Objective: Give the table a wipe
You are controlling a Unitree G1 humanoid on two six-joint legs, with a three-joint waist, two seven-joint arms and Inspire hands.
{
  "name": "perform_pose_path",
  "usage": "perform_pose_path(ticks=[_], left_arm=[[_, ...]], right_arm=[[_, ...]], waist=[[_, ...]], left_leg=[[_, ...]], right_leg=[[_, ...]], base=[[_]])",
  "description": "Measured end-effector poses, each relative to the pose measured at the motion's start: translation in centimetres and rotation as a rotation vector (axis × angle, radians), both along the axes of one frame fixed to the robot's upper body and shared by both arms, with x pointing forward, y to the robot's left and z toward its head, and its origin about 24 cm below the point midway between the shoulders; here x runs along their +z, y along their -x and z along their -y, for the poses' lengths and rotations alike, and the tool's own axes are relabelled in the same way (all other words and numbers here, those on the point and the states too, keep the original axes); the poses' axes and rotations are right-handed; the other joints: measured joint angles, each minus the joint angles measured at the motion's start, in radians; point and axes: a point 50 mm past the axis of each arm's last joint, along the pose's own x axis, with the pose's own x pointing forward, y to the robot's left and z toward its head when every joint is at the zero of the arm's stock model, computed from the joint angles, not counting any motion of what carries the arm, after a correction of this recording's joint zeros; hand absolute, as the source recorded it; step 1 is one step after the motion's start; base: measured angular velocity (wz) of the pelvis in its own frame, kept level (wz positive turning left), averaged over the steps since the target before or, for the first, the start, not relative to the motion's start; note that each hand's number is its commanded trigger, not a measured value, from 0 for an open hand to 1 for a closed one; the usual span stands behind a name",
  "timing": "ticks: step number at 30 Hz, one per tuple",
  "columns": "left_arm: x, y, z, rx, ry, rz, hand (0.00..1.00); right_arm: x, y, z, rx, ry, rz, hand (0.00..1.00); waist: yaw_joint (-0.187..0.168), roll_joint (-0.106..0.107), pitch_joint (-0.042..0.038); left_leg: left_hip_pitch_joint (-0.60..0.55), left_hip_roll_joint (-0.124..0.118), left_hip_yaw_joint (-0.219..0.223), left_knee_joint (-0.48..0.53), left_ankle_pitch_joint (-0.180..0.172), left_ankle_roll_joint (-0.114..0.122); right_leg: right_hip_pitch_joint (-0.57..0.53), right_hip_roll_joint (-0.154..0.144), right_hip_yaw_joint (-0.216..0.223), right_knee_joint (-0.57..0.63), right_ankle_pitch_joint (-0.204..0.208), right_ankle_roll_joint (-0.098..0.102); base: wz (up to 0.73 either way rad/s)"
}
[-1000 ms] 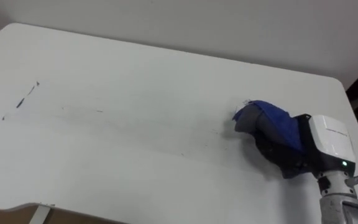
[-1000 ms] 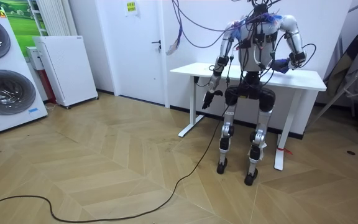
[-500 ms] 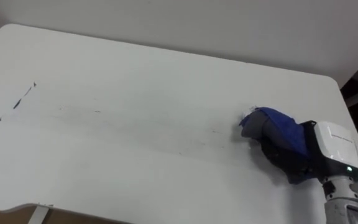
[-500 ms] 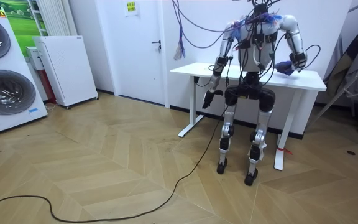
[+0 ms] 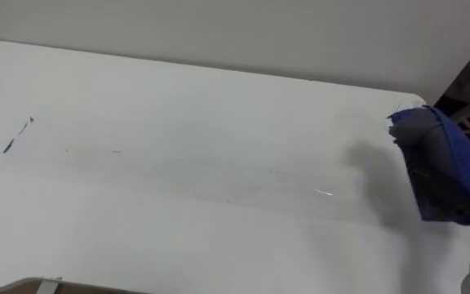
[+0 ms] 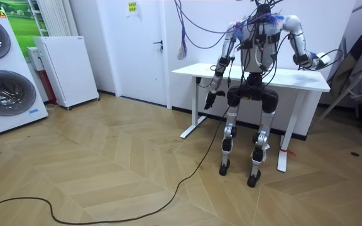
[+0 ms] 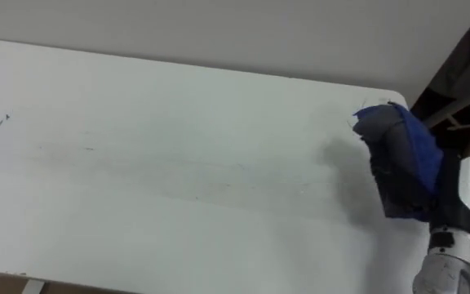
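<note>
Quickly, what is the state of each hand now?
Left hand: hanging down, cannot be told.
Right hand: fingers hidden under blue cloth; cannot be told.

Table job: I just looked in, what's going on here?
The robot stands at the table, its right hand carrying a blue cloth draped over it at the table's right end, near the far corner. A shadow beside it suggests it is slightly lifted. Dark marks at the left side are not yet wiped. The left hand hangs by the front edge.
</note>
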Motion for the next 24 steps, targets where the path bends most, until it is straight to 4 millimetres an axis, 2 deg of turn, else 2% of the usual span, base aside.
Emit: perform_pose_path(ticks=[1, 2, 3, 9, 12, 17, 24], left_arm=[[0.0, 0.0, 0.1, 0.0, 0.002, 0.0, 0.0], [0.0, 0.0, 0.1, 0.001, 0.004, 0.0, 0.0], [0.0, 0.0, 0.1, 0.001, 0.004, 0.0, 0.0], [0.0, 1.4, 0.0, 0.014, 0.001, -0.03, 0.0], [0.1, 1.3, -0.2, 0.026, -0.006, -0.021, 0.0], [0.3, 0.9, -0.3, 0.02, -0.011, 0.002, 0.0], [0.4, 0.5, -0.3, 0.031, -0.007, 0.022, 0.0]], right_arm=[[-0.6, 0.3, 0.2, -0.015, -0.01, -0.022, 0.42], [-1.1, 0.6, 0.3, -0.029, -0.018, -0.045, 0.03], [-1.3, 0.8, 0.4, -0.035, -0.02, -0.056, 0.0], [-2.6, 2.4, 1.0, -0.075, -0.029, -0.125, 0.0], [-3.7, 3.5, 1.4, -0.111, -0.043, -0.182, 0.0], [-4.0, 4.2, 1.5, -0.123, -0.025, -0.2, 0.0], [-4.1, 4.6, 1.7, -0.149, -0.016, -0.19, 0.0]], waist=[[-0.002, 0.0, -0.0007], [-0.006, 0.002, -0.0001], [-0.009, 0.003, 0.0], [-0.022, 0.01, -0.0036], [-0.027, -0.003, -0.0061], [-0.025, -0.013, -0.0075], [-0.021, -0.008, -0.0014]], left_leg=[[0.005, 0.0, 0.001, 0.001, 0.0, 0.0], [0.005, 0.001, 0.004, 0.0, 0.0, 0.0], [0.004, 0.001, 0.004, -0.001, 0.0, 0.0], [0.014, 0.003, 0.026, -0.017, 0.0, 0.001], [0.014, 0.003, 0.026, -0.016, 0.0, 0.001], [0.015, 0.003, 0.027, -0.014, 0.0, 0.001], [0.022, 0.003, 0.03, -0.016, 0.0, 0.001]], right_leg=[[-0.004, 0.0, 0.0, 0.001, 0.0, 0.0], [-0.005, 0.0, 0.0, 0.001, 0.0, 0.0], [-0.005, 0.0, 0.0, 0.002, 0.0, 0.0], [-0.005, 0.001, 0.021, 0.003, 0.0, 0.0], [-0.008, 0.001, 0.025, 0.0, 0.0, 0.0], [-0.008, 0.002, 0.025, 0.0, 0.0, 0.0], [-0.008, 0.002, 0.03, -0.001, 0.0, 0.0]], base=[[-0.04], [-0.03], [-0.04], [-0.11], [0.0], [0.0], [0.0]])
